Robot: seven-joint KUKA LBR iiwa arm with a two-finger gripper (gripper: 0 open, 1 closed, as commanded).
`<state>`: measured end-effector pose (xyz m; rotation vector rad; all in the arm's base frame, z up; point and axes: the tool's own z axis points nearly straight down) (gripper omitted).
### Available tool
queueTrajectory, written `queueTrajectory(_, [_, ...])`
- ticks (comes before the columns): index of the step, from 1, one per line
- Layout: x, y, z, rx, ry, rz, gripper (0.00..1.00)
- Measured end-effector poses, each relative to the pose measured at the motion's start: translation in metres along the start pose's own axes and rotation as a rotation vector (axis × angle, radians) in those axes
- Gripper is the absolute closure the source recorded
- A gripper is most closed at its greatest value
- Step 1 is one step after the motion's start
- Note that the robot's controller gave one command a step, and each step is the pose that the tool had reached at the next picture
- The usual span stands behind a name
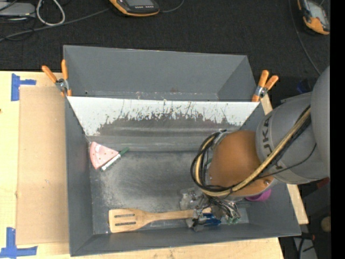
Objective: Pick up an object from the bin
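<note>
Grey sheet metal forms the bin [156, 185], its floor scuffed and speckled, its walls sloping. Read as a clock face from left to right:

- **9 o'clock:** a pink wedge [102, 155], flat and triangular with a pale edge, lies alone near the left wall.
- **7 to 5 o'clock:** a wooden slotted spatula [145, 219] lies flat along the near wall. Its broad, slotted head is at 7 o'clock and its slim, straight handle runs toward 5 o'clock.
- **5 o'clock:** the end effector [207, 213] stands low over the handle's far end, below the arm's orange cover [234, 163] and its looped cables. Whether it is released or clenched on the handle cannot be told here.
- **4 o'clock:** a purple thing [260, 195] shows partly from under the arm, and its shape is unclear.

Handling, as a judgement: the spatula is probably light, rigid and unbreakable, with a smooth but not slippery grain. The narrow handle suits a pinch across its width. A hold this far from the head would leave the head's weight hanging, so the tool may tip or swing in the grip. A hold nearer the handle's middle would balance better.
</note>
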<state>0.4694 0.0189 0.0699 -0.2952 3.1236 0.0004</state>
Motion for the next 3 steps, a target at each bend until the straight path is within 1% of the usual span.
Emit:
queueTrajectory(2, [0.0, 0.0, -0.007, 0.0, 0.0, -0.001, 1.0])
queueTrajectory(3, [-0.002, 0.001, -0.123, 0.0, -0.005, 0.0, 1.0])
